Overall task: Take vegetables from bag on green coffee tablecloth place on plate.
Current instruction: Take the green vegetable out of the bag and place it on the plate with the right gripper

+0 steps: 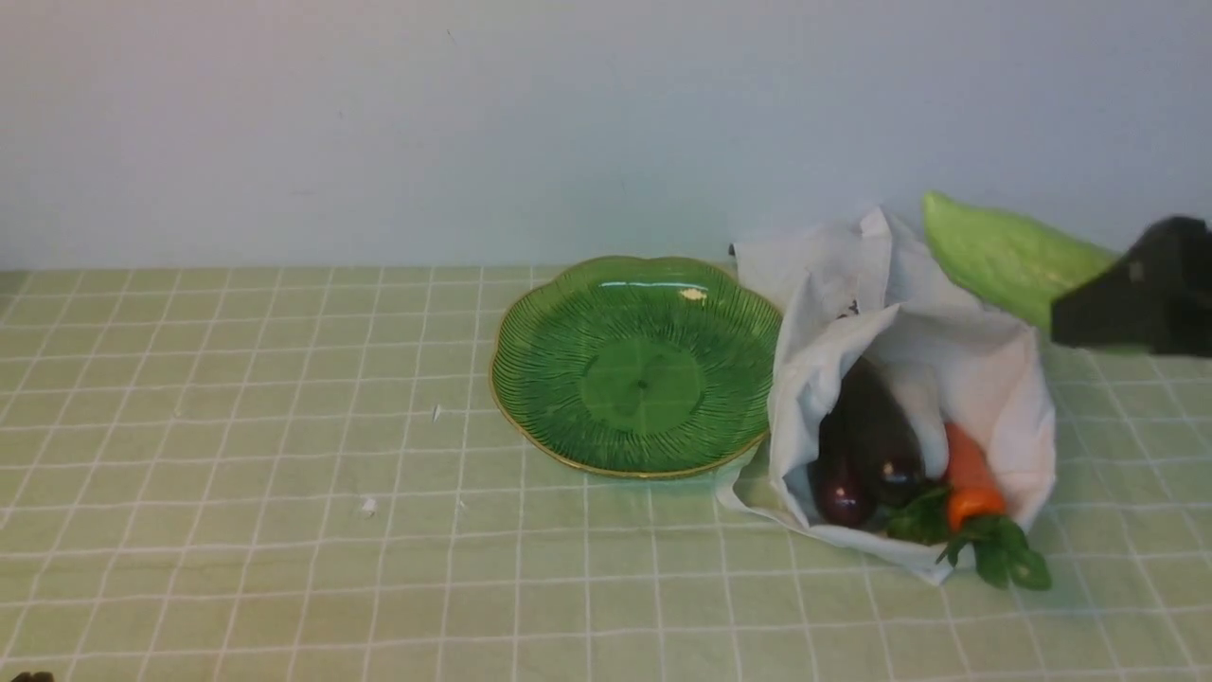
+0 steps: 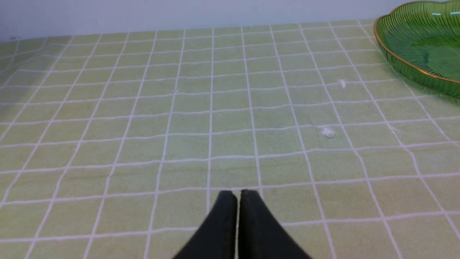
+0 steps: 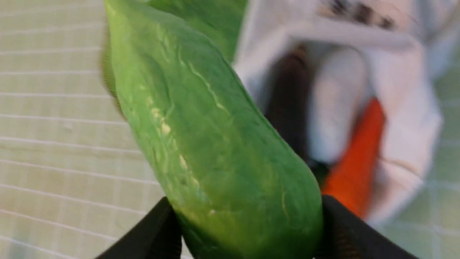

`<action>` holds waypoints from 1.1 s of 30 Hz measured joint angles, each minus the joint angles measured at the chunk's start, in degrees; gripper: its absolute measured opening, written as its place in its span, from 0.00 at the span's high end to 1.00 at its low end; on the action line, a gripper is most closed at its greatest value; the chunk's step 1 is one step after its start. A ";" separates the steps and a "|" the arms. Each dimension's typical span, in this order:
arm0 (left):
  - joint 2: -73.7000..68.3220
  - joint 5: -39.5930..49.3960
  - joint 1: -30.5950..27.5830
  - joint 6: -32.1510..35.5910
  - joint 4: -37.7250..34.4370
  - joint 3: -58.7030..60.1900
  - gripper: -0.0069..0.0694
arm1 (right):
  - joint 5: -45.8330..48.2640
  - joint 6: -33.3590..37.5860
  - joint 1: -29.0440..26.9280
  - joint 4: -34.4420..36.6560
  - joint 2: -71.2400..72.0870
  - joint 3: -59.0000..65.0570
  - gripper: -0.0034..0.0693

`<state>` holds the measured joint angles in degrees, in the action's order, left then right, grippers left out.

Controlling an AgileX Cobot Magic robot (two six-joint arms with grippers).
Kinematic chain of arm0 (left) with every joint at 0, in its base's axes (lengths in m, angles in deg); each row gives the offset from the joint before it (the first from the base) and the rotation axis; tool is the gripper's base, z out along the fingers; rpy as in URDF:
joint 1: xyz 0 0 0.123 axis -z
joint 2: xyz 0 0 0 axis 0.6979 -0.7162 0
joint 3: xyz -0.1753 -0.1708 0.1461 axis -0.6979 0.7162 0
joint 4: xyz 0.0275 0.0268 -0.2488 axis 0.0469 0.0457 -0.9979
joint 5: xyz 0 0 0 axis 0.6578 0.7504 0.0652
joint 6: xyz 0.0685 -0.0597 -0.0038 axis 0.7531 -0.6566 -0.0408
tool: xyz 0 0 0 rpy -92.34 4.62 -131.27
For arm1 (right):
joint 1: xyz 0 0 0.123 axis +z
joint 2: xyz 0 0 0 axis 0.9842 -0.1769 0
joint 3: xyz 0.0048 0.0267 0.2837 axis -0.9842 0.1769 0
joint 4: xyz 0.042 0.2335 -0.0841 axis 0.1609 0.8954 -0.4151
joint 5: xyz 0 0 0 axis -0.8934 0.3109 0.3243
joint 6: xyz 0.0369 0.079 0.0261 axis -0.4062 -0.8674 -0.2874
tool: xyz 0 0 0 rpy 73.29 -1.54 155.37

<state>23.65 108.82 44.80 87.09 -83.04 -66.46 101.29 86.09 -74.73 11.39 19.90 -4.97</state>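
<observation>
Pointing its tapered tip up and left, one cucumber (image 1: pixel 1004 256) is held aloft over the right edge of the bag (image 1: pixel 994 379), long axis slanting down to the right gripper (image 3: pixel 248 230). Its thick end is pinched between the two fingers (image 3: pixel 345 233). Counted in the bag: two eggplants (image 1: pixel 866 440), one carrot (image 1: pixel 968 474), one white piece (image 3: pixel 336 104). One plate (image 1: pixel 568 313) is set just left of the bag on the green coffee tablecloth (image 1: pixel 237 426). The left gripper (image 2: pixel 237 196) is seen over the cloth, fingers pressed together.

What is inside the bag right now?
Visible at the mouth of the bag: two dark eggplants, an orange carrot with green leaves, and a white piece. Anything deeper is hidden by its cloth. The cucumber is outside, in the right gripper.
</observation>
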 joint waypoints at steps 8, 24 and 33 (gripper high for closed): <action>0.00 0.00 0.00 0.00 0.00 0.00 0.92 | -14.55 15.72 14.91 14.24 -14.27 -0.63 0.37; 0.00 0.00 0.00 0.00 0.00 0.00 0.92 | -26.56 15.67 23.20 12.05 -44.14 -17.82 0.37; 0.00 0.00 0.00 0.00 0.00 0.00 0.92 | -28.68 15.53 23.20 10.82 -47.23 -18.09 0.19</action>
<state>23.65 108.82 44.80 87.09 -83.04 -66.46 72.61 101.62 -51.53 22.22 -27.33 -23.06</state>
